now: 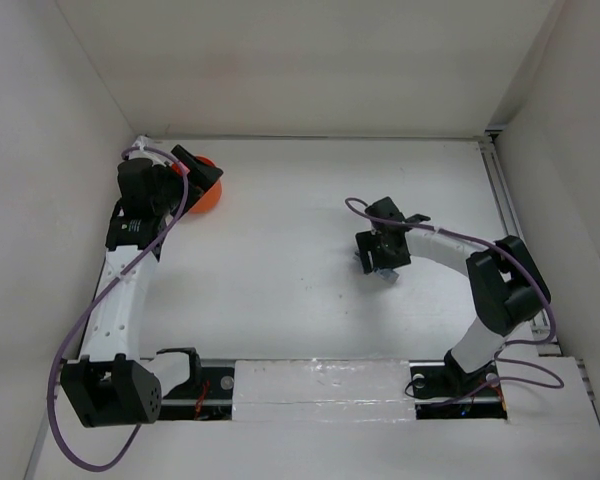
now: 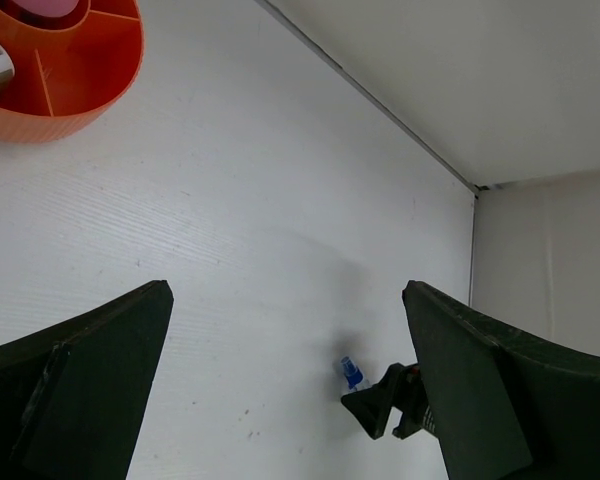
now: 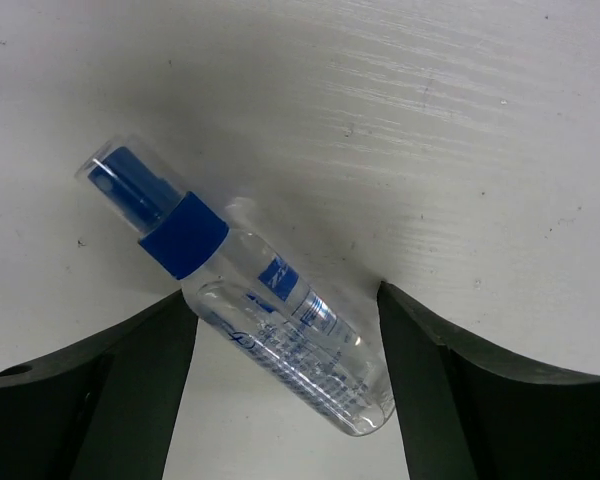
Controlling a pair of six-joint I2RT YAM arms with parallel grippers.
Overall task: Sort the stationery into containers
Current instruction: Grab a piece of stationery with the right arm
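Observation:
A clear blue-capped tube (image 3: 270, 320) lies slanted on the white table, cap to the upper left. My right gripper (image 3: 285, 295) is open and low over it, one finger on each side of its body. In the top view the right gripper (image 1: 380, 260) is right of the table's middle. The round orange tub (image 2: 75, 85) with inner dividers stands at the far left (image 1: 209, 192); something pink (image 2: 45, 10) lies in one compartment. My left gripper (image 2: 288, 290) is open and empty, just beside the tub (image 1: 192, 170). The tube also shows in the left wrist view (image 2: 351, 372). Pens, eraser and cube are out of view.
White walls close the table on the left, back and right. A metal rail (image 1: 505, 210) runs along the right edge. A taped strip (image 1: 320, 385) lies at the near edge between the arm bases.

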